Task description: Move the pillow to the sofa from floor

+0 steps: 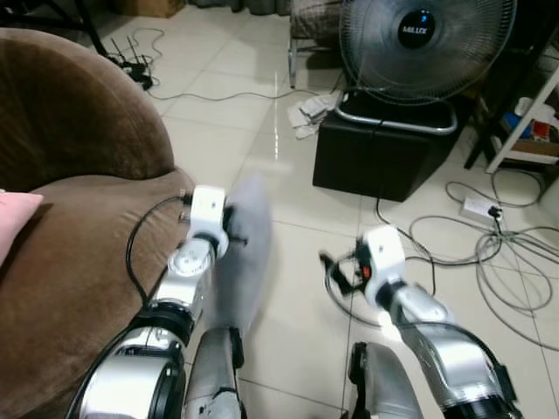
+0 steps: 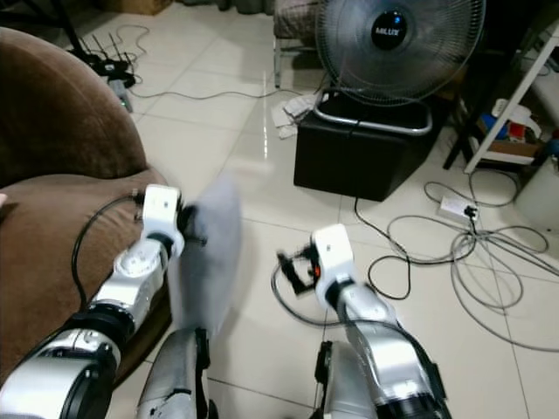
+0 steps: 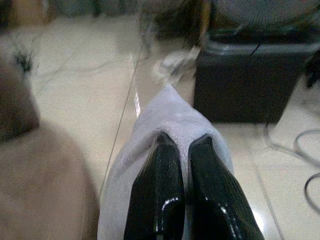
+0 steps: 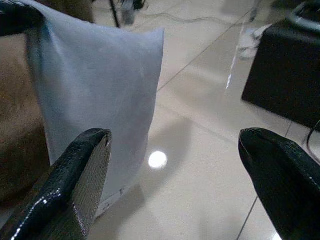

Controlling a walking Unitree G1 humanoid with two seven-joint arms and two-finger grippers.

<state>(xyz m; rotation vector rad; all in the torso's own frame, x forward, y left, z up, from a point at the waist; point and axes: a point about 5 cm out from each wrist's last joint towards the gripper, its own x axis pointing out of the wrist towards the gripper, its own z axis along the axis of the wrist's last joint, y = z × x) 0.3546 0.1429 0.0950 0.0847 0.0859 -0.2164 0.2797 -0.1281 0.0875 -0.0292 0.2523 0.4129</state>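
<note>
1. Two black fingers (image 3: 165,200) of the left pincer (image 3: 185,145) are clamped on the grey pillow's (image 1: 240,262) upper edge.
2. That pillow hangs, blurred, above the tiled floor (image 1: 297,305), just beside the brown sofa (image 1: 70,253); its lower end seems clear of the tiles.
3. Right pincer (image 4: 175,145) stands with fingers wide apart, near the pillow, apparently not touching it.
4. Beyond stand a black box (image 1: 380,153), a fan (image 1: 419,44) and loose cables (image 1: 498,253).

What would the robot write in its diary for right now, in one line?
step: carry pillow to sofa | left gripper: shut on pillow, held up beside sofa | right gripper: open, holding nothing | pillow not yet on sofa
</note>
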